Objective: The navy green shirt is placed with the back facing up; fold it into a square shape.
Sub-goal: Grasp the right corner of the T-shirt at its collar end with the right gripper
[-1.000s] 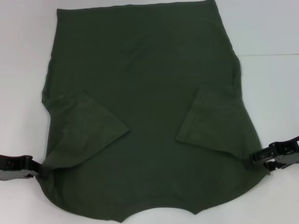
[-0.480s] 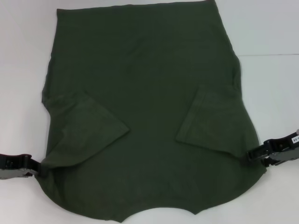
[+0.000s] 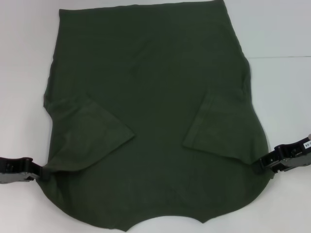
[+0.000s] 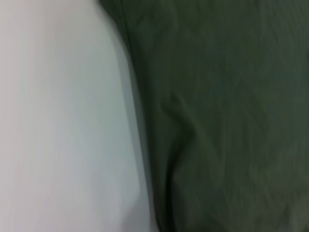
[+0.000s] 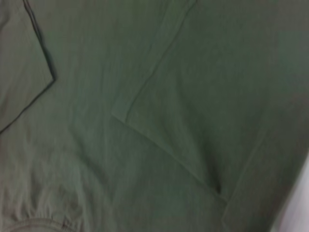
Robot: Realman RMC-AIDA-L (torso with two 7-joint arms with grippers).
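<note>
Navy green shirt [image 3: 155, 111] flat on white table [image 3: 282, 39], plain back up, both sleeves already folded inward onto the body. Left sleeve flap [image 3: 90, 133] and right sleeve flap [image 3: 218, 128] lying loose, not pinned.

Left gripper [image 3: 41, 174] at the shirt's left shoulder edge, touching cloth; clenched on it. Right gripper [image 3: 258, 166] at the shirt's right shoulder edge, touching cloth; clenched or released, cannot tell.

Risks, as judgement:
- Shallow pinch at either edge, so one layer slipping free mid-lift and the fold skewing.
- Uneven lift between the two sides, so a crooked crease instead of a square.
- Loose sleeve flaps sliding back out once the near part of the shirt rises.
- Cloth dragging across the table and bunching near the collar.
</note>
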